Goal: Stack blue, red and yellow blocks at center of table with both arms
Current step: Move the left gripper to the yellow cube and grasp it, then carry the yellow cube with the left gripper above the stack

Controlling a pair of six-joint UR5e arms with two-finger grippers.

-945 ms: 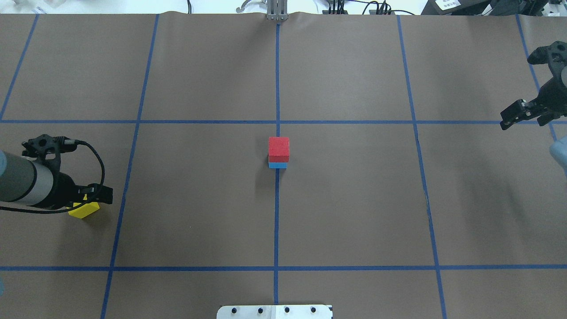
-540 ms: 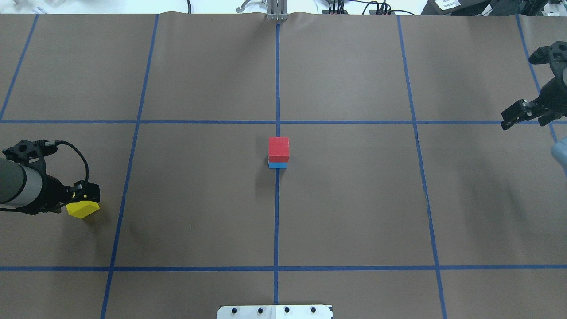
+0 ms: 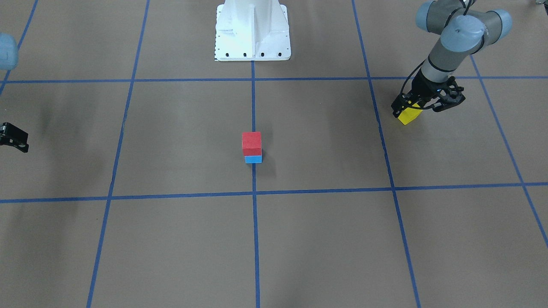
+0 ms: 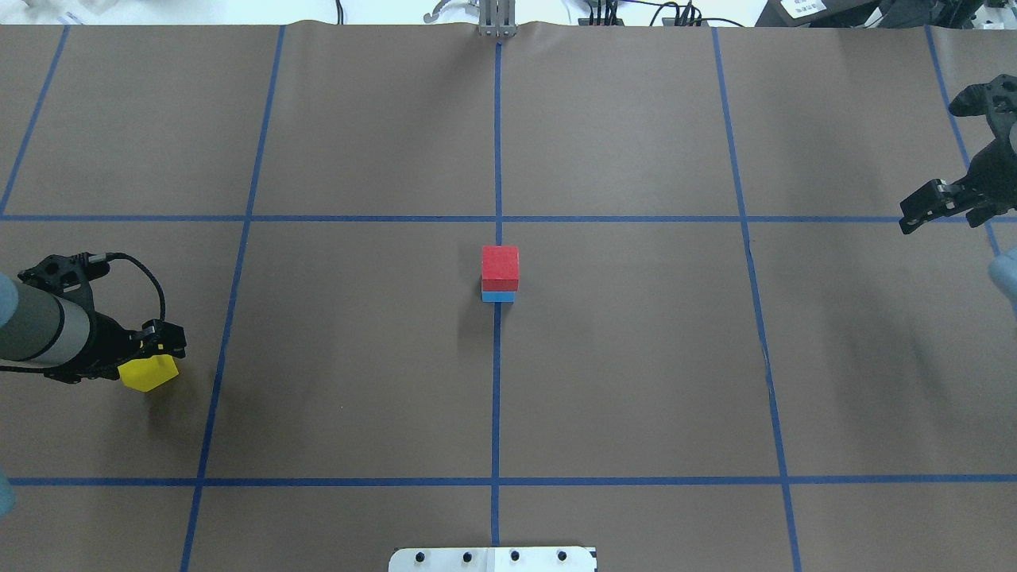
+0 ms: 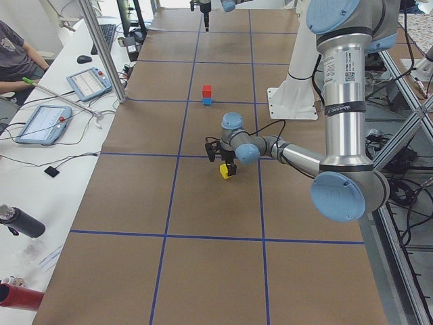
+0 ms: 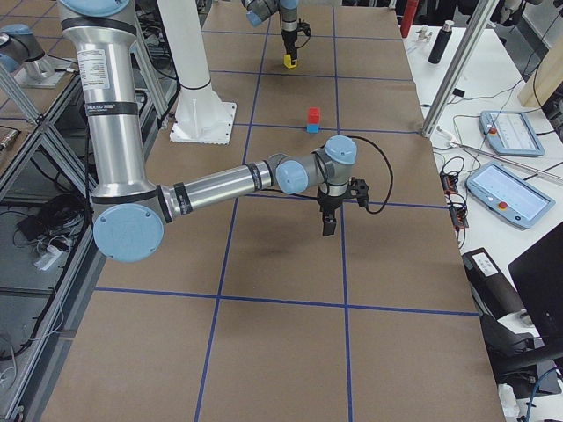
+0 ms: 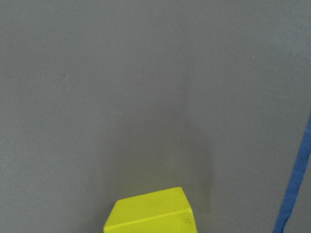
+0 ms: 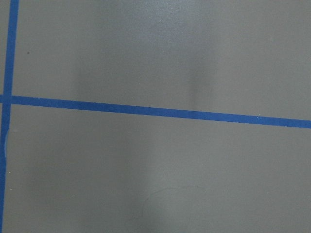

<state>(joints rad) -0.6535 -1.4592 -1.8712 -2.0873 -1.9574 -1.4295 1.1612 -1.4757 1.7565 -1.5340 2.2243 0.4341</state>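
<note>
**Settling over the last block**

Brown paper covers the table (image 4: pixel 636 357), ruled into big squares with blue tape (image 4: pixel 496 397). On the central line, between two crossings, the red block (image 4: pixel 500 266) sits squarely on the blue block (image 4: pixel 497 296), and neither has stirred over the last second.

What has changed is on my left side. My left gripper (image 4: pixel 157 348) drew back toward the table's left edge, then edged forward again. It now sits right over the yellow block (image 4: pixel 147 375), which has scarcely shifted, well apart from the stack. My left wrist camera shows the block at the bottom edge of its view, with bare paper beyond it. I cannot tell whether my fingers have clamped it or only straddle it (they show in no close view). I read this as the grasp being lined up, so two of the three layers are done and the last is not yet travelling.

My right gripper (image 4: pixel 922 208) hangs at the far right edge, hardly moved. Its wrist view shows only paper and tape, and the gripper is spread.

As for writing, there is a printed label (image 5: pixel 344 68) on my left arm's upright tube and a white tag (image 4: pixel 802 6) beyond the table's far edge. Both are too small to read.
</note>
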